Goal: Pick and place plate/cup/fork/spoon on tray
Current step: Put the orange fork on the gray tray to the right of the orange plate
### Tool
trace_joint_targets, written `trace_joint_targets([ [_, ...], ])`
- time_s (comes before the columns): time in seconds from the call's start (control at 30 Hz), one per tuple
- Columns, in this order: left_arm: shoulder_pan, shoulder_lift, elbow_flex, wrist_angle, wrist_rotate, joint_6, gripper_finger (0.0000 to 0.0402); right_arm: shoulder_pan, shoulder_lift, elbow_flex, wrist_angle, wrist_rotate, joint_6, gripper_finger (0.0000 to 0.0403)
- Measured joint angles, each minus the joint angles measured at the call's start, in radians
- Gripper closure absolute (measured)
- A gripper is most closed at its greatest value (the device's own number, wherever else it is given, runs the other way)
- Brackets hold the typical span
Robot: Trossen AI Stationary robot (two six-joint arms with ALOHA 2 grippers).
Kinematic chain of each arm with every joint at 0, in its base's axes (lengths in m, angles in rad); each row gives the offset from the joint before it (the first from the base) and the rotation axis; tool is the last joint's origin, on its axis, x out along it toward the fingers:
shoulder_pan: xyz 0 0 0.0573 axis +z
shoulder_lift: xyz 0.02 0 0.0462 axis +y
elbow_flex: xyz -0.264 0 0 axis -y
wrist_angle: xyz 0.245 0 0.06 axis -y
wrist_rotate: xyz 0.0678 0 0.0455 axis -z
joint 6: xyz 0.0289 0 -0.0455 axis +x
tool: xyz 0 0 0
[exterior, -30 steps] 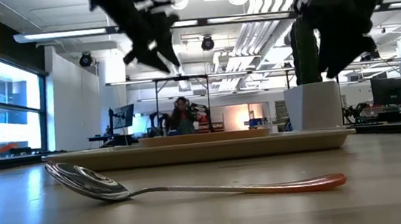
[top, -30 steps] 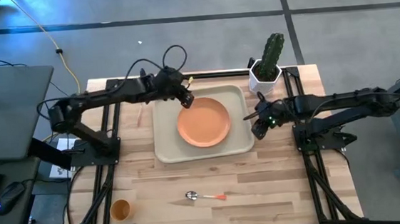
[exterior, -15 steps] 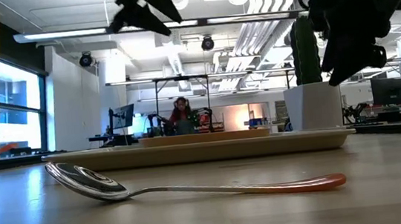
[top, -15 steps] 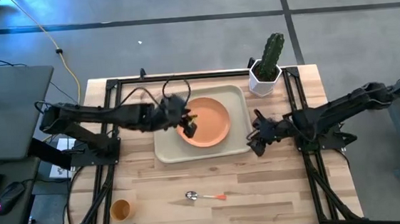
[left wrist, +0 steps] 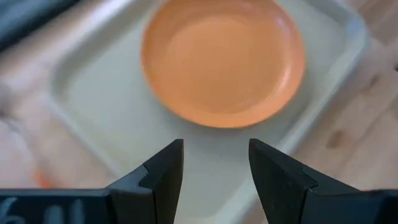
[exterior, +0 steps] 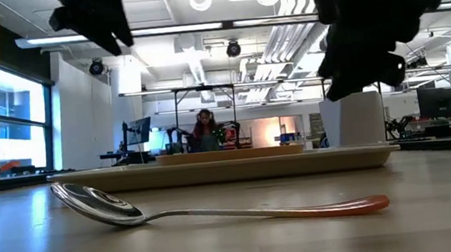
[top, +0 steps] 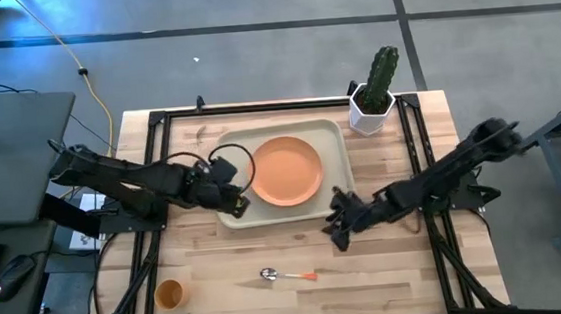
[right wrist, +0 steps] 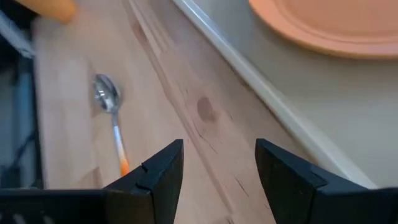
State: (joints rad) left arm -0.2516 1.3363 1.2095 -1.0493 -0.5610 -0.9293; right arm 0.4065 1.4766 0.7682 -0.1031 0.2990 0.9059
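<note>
We see the right gripper (top: 339,235) partly open and empty, low in the middle, above the spoon (top: 287,274). The left gripper (top: 239,202) is open too, by the tray (top: 232,209) holding the plate (top: 286,171). The cup (top: 170,293) sits lower left.

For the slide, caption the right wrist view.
Open right gripper above wooden table, facing small metal spoon, beside cream-beige tray holding orange plate.

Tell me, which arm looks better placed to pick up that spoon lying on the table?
Probably the right. Its open gripper hangs just past the tray's near edge, close to the spoon, which its wrist view faces. The left gripper, open too, is over the tray facing the plate.
</note>
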Motion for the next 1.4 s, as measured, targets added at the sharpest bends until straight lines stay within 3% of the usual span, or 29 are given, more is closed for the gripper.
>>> trace_joint_targets([
  [0.27,-0.045,-0.197,-0.019,-0.124,-0.075,0.118,0.0232,0.013,0.321,0.438,-0.292,0.026,0.007,0.0213],
  [0.47,-0.143,-0.384,-0.182,-0.109,-0.148,0.080,0.0232,0.012,0.518,0.706,-0.473,0.024,-0.094,0.0213],
  [0.63,-0.191,-0.471,-0.317,0.023,-0.108,0.048,0.0232,0.006,0.646,0.862,-0.593,-0.014,-0.112,0.0213],
  [0.83,-0.242,-0.483,-0.445,0.244,-0.105,0.042,0.0232,-0.020,0.728,1.027,-0.658,-0.068,-0.190,0.0213],
  [1.03,-0.297,-0.452,-0.528,0.420,-0.101,0.042,0.0232,-0.037,0.750,1.116,-0.654,-0.076,-0.278,0.0213],
  [1.23,-0.361,-0.416,-0.536,0.458,-0.098,0.048,0.0232,-0.042,0.750,1.116,-0.587,-0.147,-0.302,0.0213],
  [1.4,-0.417,-0.400,-0.537,0.581,-0.090,0.151,0.0232,-0.042,0.750,1.122,-0.619,-0.104,-0.206,0.0213],
])
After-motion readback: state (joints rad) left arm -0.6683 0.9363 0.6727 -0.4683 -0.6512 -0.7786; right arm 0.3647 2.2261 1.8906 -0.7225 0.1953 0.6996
